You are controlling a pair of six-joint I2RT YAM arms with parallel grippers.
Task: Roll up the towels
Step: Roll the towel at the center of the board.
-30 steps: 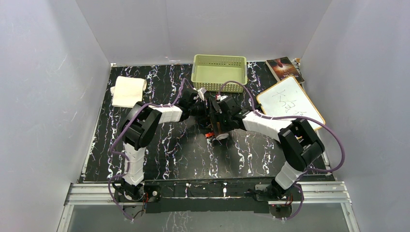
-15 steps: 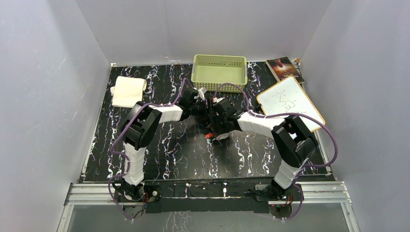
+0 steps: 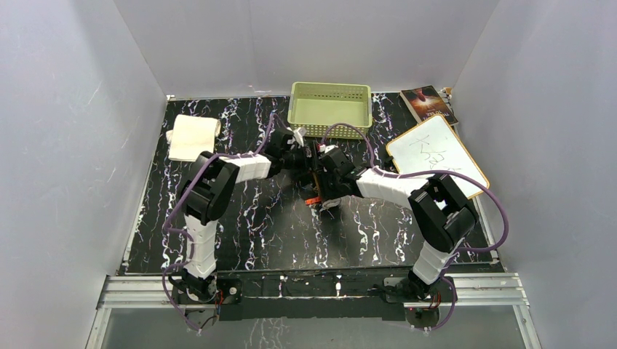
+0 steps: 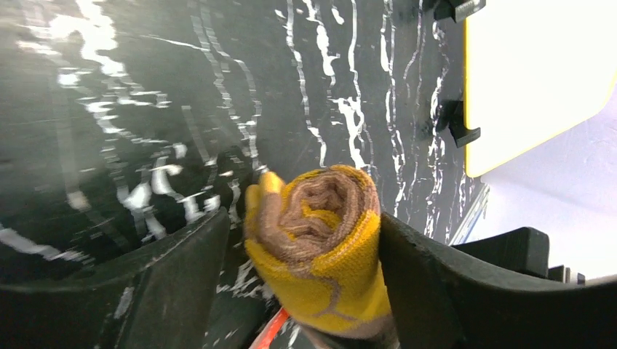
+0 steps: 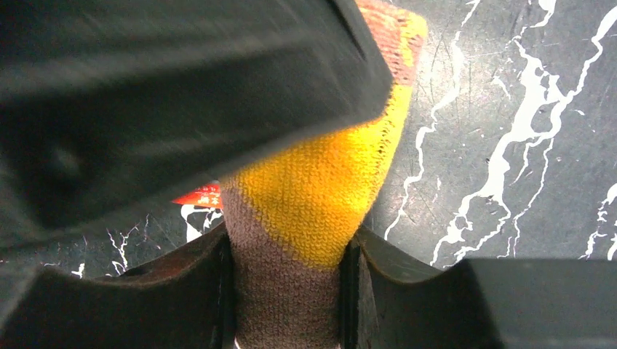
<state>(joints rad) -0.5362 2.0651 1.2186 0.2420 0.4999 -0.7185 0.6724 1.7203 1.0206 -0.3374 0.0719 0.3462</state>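
Note:
The mustard-yellow and brown towel (image 4: 316, 233) is wound into a tight roll, its spiral end facing the left wrist camera. My right gripper (image 5: 287, 254) is shut on the roll's brown end (image 5: 291, 291), with both fingers pressed into the cloth. My left gripper (image 4: 302, 225) stands open around the roll: one finger (image 4: 182, 269) is clear of it and the other (image 4: 429, 269) is against it. In the top view both grippers (image 3: 314, 178) meet at the table's middle and hide the roll. The cream-white towel (image 3: 193, 137) lies folded flat at the back left.
A pale green basket (image 3: 330, 107) stands at the back centre. A white board with an orange rim (image 3: 435, 154) lies at the right, with a book (image 3: 428, 103) behind it. A small red item (image 5: 198, 196) lies on the black marbled table (image 3: 276, 225) under the grippers.
The right jaws have closed onto the yellow and brown roll. The left jaws have spread wider, and the left arm has shifted slightly towards the back.

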